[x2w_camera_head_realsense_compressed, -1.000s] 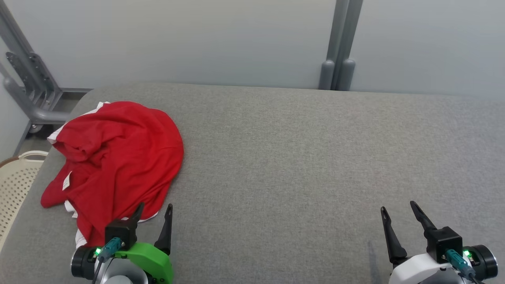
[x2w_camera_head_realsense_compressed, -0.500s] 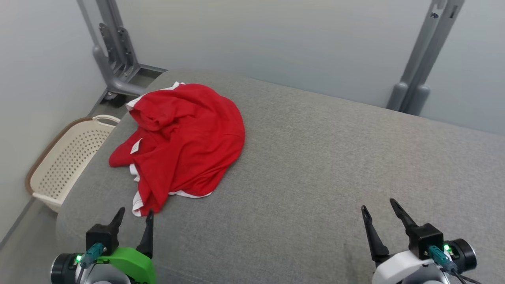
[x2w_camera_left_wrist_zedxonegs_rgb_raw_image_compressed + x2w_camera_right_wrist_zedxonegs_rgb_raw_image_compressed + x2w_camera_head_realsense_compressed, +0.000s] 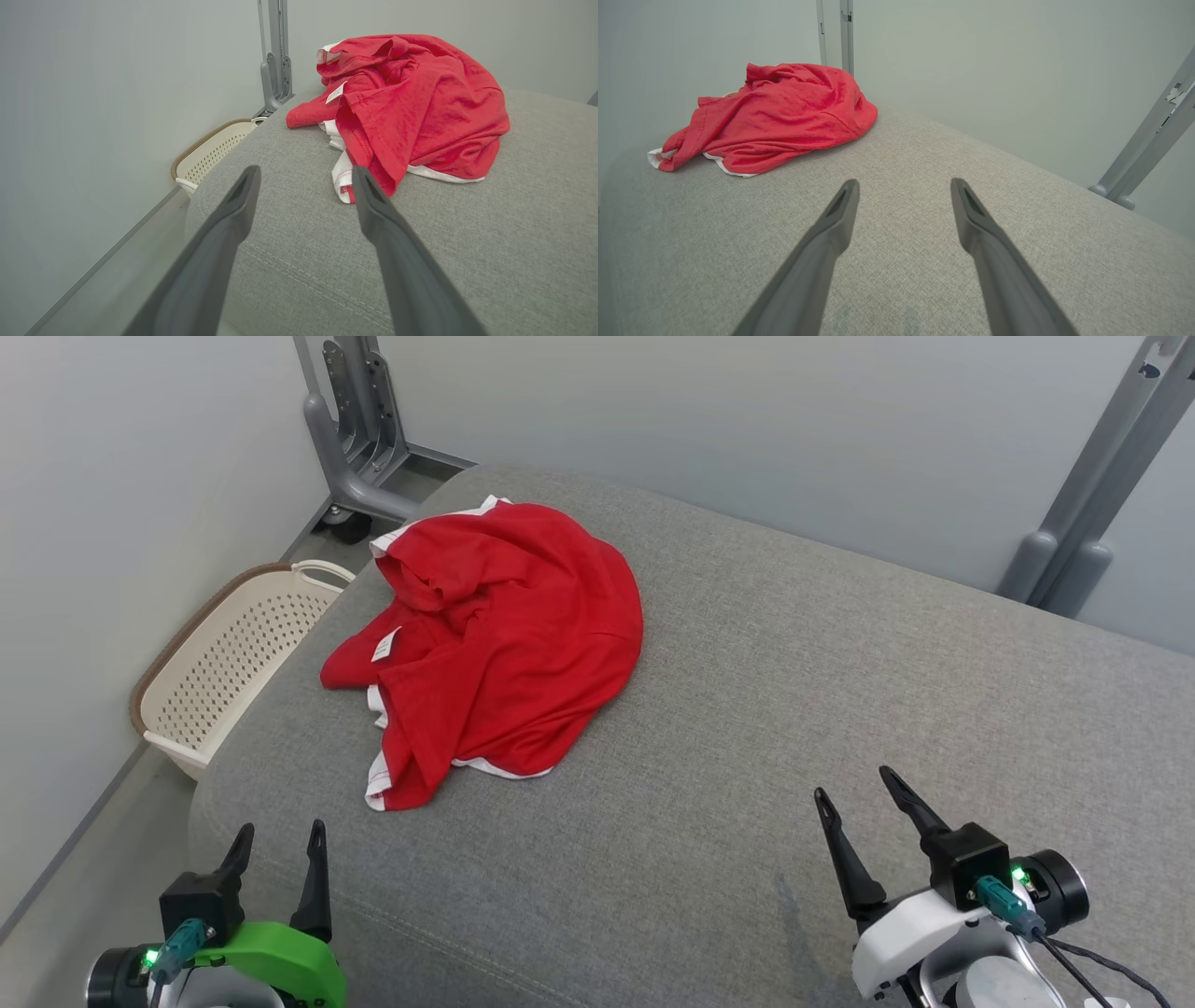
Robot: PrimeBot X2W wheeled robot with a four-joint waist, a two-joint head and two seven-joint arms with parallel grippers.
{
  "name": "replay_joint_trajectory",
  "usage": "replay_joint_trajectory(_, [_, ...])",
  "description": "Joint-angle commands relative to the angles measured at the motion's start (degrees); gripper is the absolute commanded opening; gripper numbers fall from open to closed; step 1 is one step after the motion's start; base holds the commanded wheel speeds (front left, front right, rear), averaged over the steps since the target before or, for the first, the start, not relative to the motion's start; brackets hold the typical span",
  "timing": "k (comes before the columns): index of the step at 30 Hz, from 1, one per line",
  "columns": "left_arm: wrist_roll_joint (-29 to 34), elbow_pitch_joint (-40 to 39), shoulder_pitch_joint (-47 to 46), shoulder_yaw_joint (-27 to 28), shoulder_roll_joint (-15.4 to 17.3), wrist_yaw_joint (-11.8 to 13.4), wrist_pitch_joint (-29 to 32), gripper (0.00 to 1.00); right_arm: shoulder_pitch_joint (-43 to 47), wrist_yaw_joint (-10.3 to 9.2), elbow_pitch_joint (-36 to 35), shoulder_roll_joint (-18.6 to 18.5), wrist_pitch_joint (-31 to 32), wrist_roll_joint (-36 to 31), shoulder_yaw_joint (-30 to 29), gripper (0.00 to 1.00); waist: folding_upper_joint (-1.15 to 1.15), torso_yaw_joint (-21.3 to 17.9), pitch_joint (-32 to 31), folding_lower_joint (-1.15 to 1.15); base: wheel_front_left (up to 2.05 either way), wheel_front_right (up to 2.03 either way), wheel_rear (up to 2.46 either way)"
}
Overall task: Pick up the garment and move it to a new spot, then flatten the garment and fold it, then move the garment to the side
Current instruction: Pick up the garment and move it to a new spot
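Spreading across most of the head view, a grey padded surface (image 3: 794, 663) carries the crumpled red garment (image 3: 504, 635) near its far left corner, above a cream perforated basket (image 3: 224, 663) on the floor. The left gripper (image 3: 282, 826) hovers near the garment's hem, fingers apart and empty. The right gripper (image 3: 852, 781), well apart from it, is likewise spread.

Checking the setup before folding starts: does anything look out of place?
Only the red garment: it lies crumpled in a heap near the grey surface's far left corner, its label exposed. Nothing looks spilled or damaged.
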Motion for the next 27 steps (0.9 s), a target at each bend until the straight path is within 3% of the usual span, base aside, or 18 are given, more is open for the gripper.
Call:
replay_joint_trajectory(1, [0.50,-0.12,0.41,0.37,-0.42,0.06,-0.24,1.00,-0.42,0.00,-0.03,-0.37,-0.27,0.48,-0.06,1.00,0.00,-0.03,-0.01,0.00,0.00,0.00,0.00])
replay_joint_trajectory(7, [-2.56,0.83,-5.84,1.63,-1.91,-0.36,-0.24,1.00,1.21,0.00,-2.16,-0.87,-0.27,0.24,-1.72,1.00,0.00,0.54,1.81,0.00,0.00,0.00,0.00])
replay_joint_trajectory(12, [-6.64,5.76,-17.62,-3.91,-2.96,-0.73,1.65,1.00,0.08,0.00,-5.25,-2.15,-0.27,-0.86,-2.97,1.00,0.00,0.80,7.12,0.00,0.00,0.00,0.00])
replay_joint_trajectory(14, [-12.03,7.73,-24.95,-6.17,-2.02,-0.65,2.65,1.00,-2.63,0.00,-7.36,-3.21,-0.27,-1.81,-1.83,1.00,0.00,-1.32,12.28,0.00,0.00,0.00,0.00])
replay_joint_trajectory(19, [-18.69,13.49,-36.22,-8.96,0.57,-0.67,5.92,1.00,-6.45,0.00,-9.22,-5.17,-0.27,-2.44,-0.37,1.00,0.00,-5.27,19.42,0.00,0.00,0.00,0.00])
replay_joint_trajectory(27, [-29.71,21.59,-44.72,-10.84,2.57,-0.67,14.07,1.00,-9.05,-0.01,-11.33,-6.42,-0.27,-2.89,0.42,1.00,0.00,-10.22,25.16,0.00,0.00,0.00,0.00])
